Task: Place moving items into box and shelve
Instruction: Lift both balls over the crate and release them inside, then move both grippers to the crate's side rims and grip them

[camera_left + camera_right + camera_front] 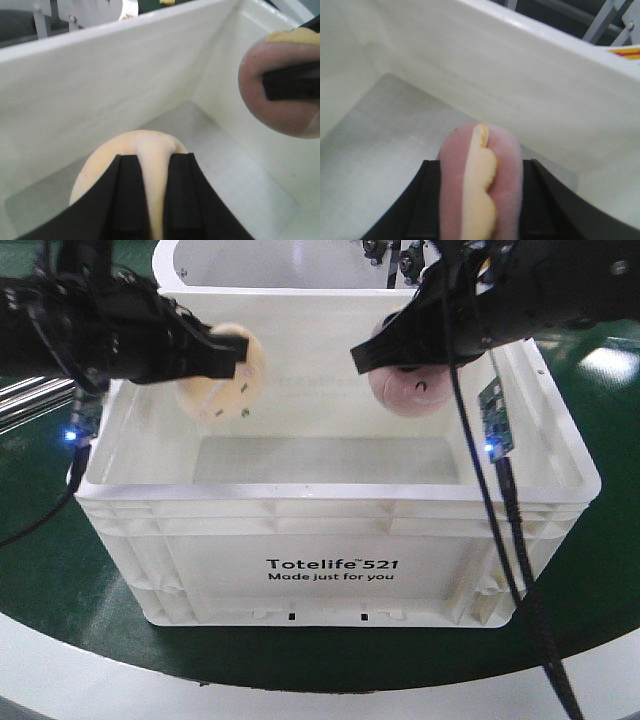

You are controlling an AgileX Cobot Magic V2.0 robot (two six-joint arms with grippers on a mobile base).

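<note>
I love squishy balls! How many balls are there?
2. The cream ball is pinched in the left jaws over the left of the box; the pink ball is in the right jaws over its right. None seem hidden.

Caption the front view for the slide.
Left gripper holds the cream ball, right gripper the pink-brown ball, both above the white crate floor.

It reads as a robotics lab or workshop. A glossy dark green table top with a white edge spreads below the left claw (232, 355) and right claw (372, 355), catching glare from overhead lights. A printed plastic crate (330, 570) stands beneath them, and bare metal frame legs (602, 20) rise beyond the right claw.
</note>
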